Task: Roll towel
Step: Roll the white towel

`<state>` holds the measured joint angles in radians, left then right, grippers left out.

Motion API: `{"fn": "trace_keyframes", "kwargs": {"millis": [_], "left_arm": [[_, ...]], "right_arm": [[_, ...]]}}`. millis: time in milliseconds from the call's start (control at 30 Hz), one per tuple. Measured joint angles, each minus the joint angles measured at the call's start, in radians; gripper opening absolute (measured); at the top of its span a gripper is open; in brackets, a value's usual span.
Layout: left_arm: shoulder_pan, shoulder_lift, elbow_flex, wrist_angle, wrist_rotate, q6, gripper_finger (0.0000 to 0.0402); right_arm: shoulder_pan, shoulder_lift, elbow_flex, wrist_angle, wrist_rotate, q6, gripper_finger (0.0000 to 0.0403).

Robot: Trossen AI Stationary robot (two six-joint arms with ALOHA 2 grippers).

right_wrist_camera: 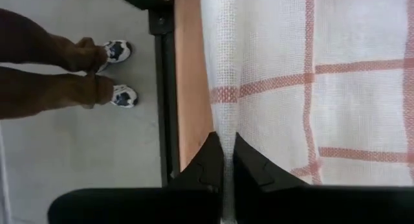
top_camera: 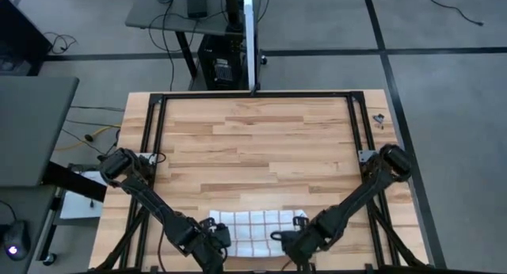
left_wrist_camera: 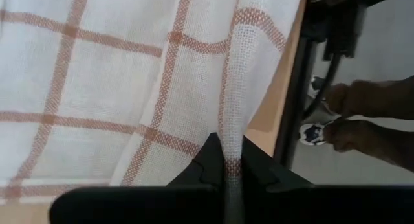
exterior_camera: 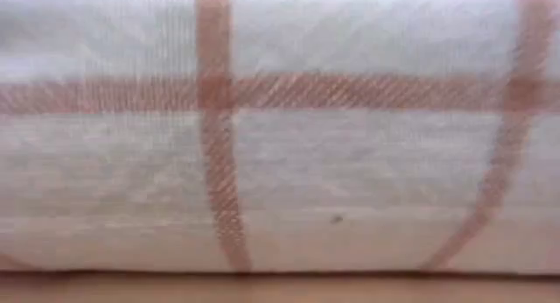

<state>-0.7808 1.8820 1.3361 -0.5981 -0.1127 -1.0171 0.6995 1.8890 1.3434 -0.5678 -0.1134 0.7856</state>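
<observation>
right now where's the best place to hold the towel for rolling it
By its near edge, one pinch toward each end, coming in from the table's front side. The towel lies flat and wide, so two spread grips should keep the roll even. That is how it is held: left gripper and right gripper are each shut on a raised fold of that edge.

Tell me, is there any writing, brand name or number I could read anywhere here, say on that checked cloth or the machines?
None can be read. The towel bears only a grid of reddish-brown lines, no label. The left gripper and right gripper, both pinching its edge, show no markings. The equipment beyond the table is too small to read.
</observation>
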Motion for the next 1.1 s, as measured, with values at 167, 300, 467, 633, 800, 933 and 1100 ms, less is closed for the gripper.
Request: {"fn": "trace_keyframes", "kwargs": {"millis": [167, 300, 467, 633, 800, 933, 1100], "left_arm": [[0.023, 0.000, 0.000, -0.019, -0.020, 0.033, 0.0000], [0.045, -0.003, 0.000, -0.039, -0.025, 0.050, 0.0001], [0.069, -0.048, 0.000, 0.002, 0.112, 0.092, 0.0002], [0.107, -0.049, 0.000, 0.005, 0.183, 0.147, 0.0002], [0.151, -0.021, 0.000, 0.014, 0.178, 0.204, 0.0001], [0.174, 0.007, 0.000, 0.030, 0.199, 0.228, 0.0001], [0.179, 0.052, 0.001, 0.025, 0.208, 0.242, 0.0003]], "right_arm": [[-0.042, -0.067, -0.108, 0.054, -0.027, 0.000, 0.0000], [-0.085, -0.099, -0.163, 0.097, -0.108, 0.003, 0.0000], [-0.133, -0.144, -0.202, 0.255, -0.312, 0.021, 0.0000], [-0.163, -0.149, -0.318, 0.458, -0.392, 0.099, 0.0000], [-0.160, -0.149, -0.413, 0.501, -0.379, 0.130, 0.0000], [-0.151, -0.150, -0.446, 0.508, -0.370, 0.131, 0.0000], [-0.147, -0.151, -0.460, 0.504, -0.301, 0.127, 0.0000]]}}
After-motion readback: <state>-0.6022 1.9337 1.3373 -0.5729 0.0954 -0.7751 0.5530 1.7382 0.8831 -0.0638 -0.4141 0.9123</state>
